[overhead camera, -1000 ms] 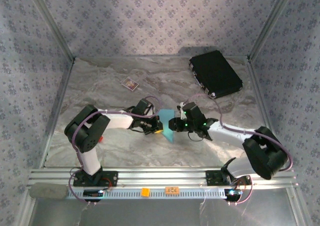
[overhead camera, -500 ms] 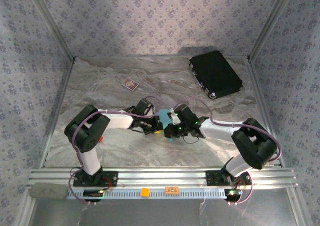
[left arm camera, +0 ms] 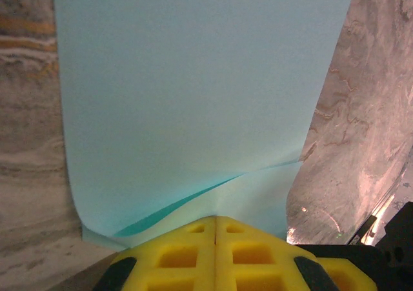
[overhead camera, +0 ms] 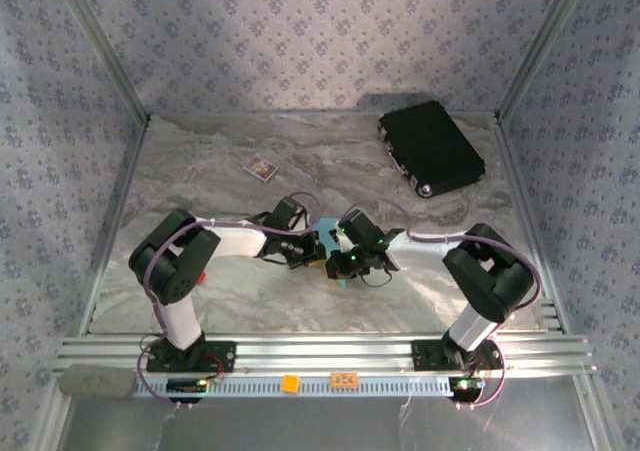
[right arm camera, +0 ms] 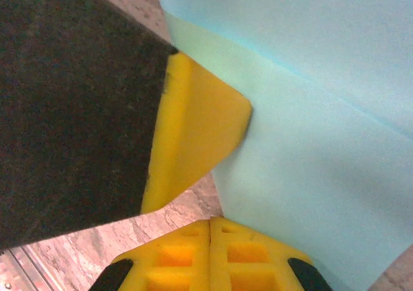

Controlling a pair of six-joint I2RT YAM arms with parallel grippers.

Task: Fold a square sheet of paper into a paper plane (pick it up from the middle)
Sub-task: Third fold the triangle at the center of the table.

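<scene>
The square sheet of paper (overhead camera: 329, 239) is light blue and lies on the marble table between my two grippers at mid-table. In the left wrist view the paper (left arm camera: 193, 97) extends from my left gripper (left arm camera: 215, 219), which is shut on its lower edge, and a folded layer curls just above the tips. My right gripper (right arm camera: 211, 220) is shut, with the paper (right arm camera: 322, 110) running into its tips from the right. The left gripper's yellow finger (right arm camera: 193, 130) sits close by. From above, the left gripper (overhead camera: 312, 253) and the right gripper (overhead camera: 340, 259) almost touch.
A black rectangular case (overhead camera: 432, 148) lies at the back right. A small dark card with a pale border (overhead camera: 260, 167) lies at the back left of centre. Patterned walls close three sides, and an aluminium rail (overhead camera: 320, 351) runs along the near edge.
My right gripper has moved left, closing on the left gripper, and its arm has folded in. Less of the paper shows between them. The left arm has stayed put.
</scene>
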